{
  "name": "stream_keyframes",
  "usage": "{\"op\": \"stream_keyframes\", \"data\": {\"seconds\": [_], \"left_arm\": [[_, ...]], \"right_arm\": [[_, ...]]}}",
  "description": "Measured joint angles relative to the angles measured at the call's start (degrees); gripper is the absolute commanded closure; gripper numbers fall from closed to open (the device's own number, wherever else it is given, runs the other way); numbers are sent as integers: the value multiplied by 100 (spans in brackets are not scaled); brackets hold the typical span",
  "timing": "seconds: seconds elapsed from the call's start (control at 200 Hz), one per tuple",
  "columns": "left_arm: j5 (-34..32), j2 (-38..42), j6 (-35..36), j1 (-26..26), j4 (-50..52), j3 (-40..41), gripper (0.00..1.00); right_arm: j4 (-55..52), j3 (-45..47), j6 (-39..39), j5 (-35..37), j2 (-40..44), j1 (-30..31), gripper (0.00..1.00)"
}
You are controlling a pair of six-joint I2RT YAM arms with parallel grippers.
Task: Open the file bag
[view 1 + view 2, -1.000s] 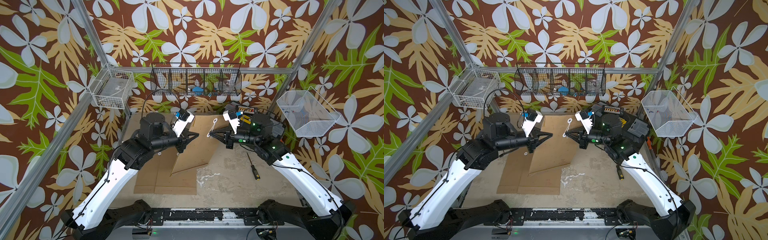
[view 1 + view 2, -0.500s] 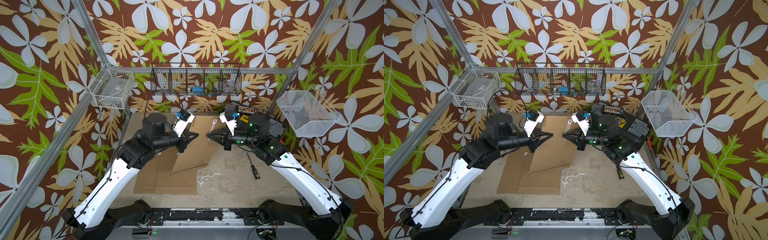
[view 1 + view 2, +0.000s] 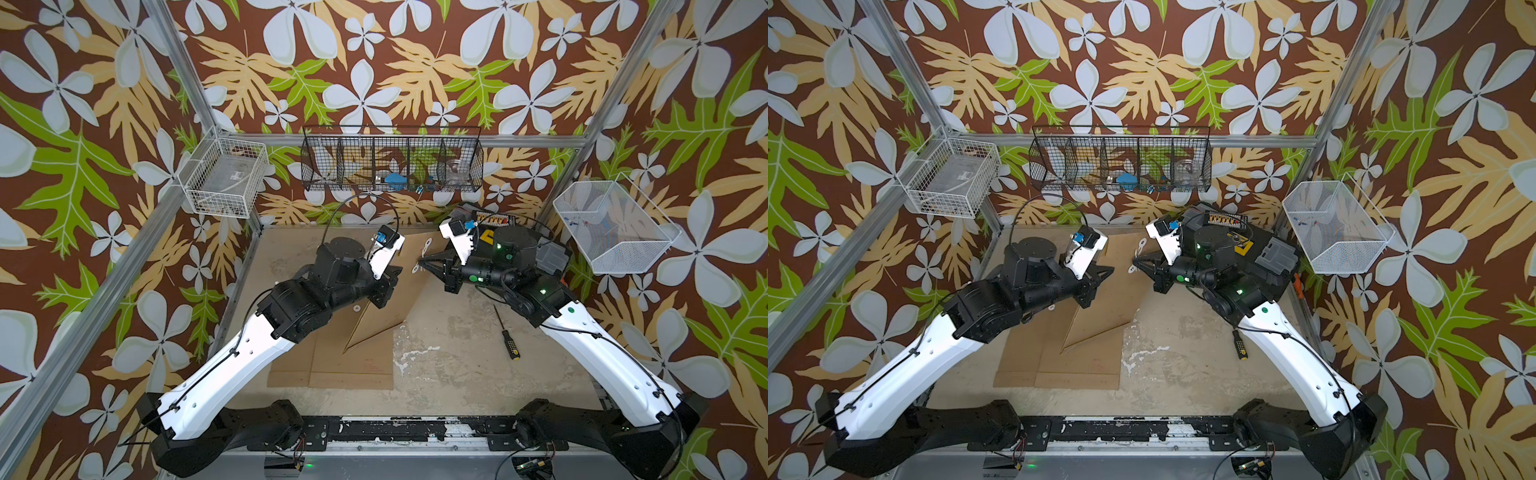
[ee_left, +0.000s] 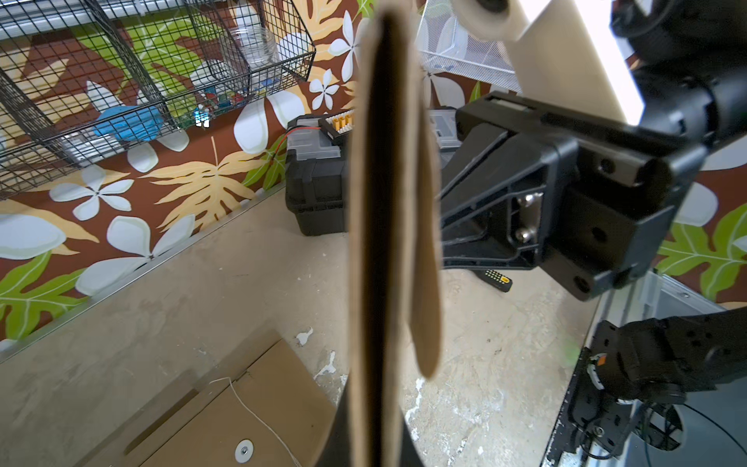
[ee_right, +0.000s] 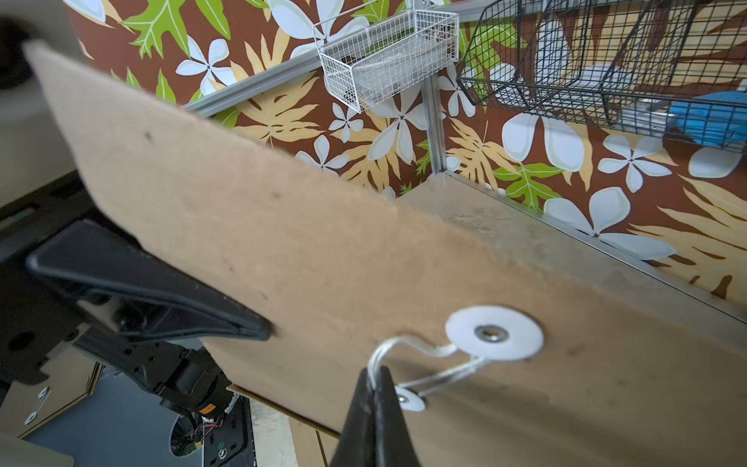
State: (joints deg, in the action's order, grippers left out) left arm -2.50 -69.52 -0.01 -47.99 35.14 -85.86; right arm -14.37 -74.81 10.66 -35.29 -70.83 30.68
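Tabletop: beige, scuffed, stained, white chipped patches near middle. Flat kraft envelopes lie overlapped on front-left part, seen in both top views; white button faces up on one. Low corner of tilted file bag over stack, contact unclear. Screwdriver, black handle with yellow, lies right of middle, apart from envelopes. Black toolbox stands in back right corner

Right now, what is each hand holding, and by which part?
The left hand is shut on the raised file bag, clamping one side edge. The right hand pinches the white closure string just beside the large white disc.
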Motion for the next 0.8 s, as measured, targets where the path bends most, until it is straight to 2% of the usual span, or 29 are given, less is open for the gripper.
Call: {"op": "stream_keyframes", "data": {"seconds": [0.12,0.28,0.801], "left_arm": [[-479,-55,-61,-186,-50,22,100],[-767,-98,-120,-280,-146,92,100],[-603,-210,-90,-431,-127,170,100]], "right_arm": [[-79,-22,-35,129,-24,0,100],[-186,-22,-96,286,-11,0,100],[-212,-197,-369,726,138,-4,100]]}}
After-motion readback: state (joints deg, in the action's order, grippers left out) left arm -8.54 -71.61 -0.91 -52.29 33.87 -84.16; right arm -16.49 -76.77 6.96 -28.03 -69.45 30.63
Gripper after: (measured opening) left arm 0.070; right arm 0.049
